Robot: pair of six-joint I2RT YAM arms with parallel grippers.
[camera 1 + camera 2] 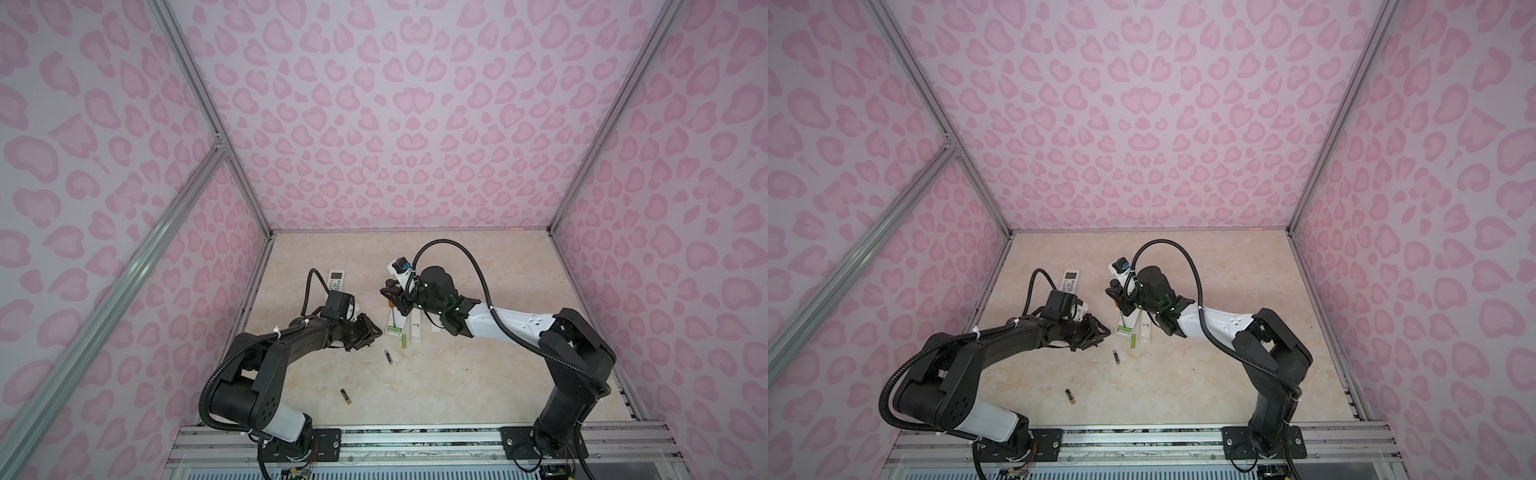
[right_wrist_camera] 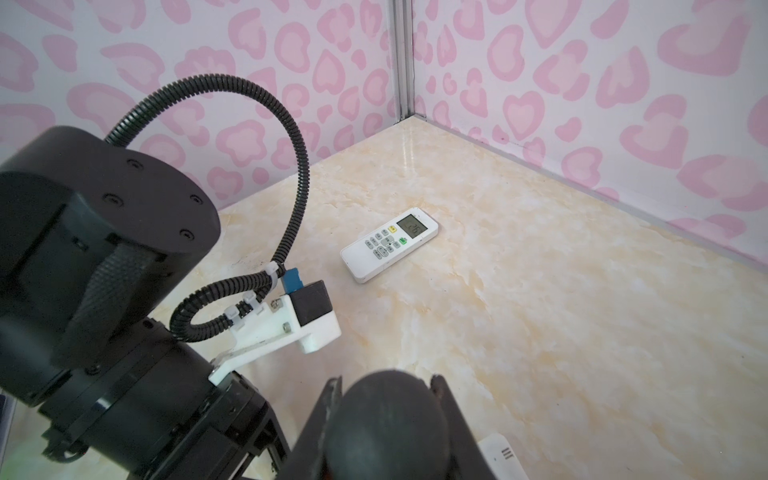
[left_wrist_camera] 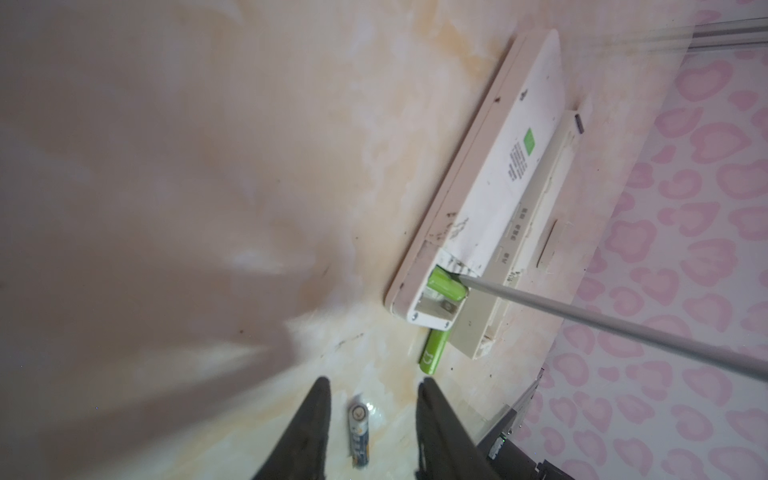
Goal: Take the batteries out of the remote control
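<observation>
Left wrist view: a green battery is seen in the open bay of the remote near the middle of the worktop, with the screwdriver tip set against it, the right gripper clamped on the handle and the left gripper empty with jaws apart, so gentle levering is judged to be needed next.

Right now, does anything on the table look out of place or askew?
Yes. A black, gold-ended battery lies alone near the marble-patterned table's front edge, far from the white face-down remote. Dark scuffs mark that remote beside its open compartment, where one lime green battery sits.
</observation>
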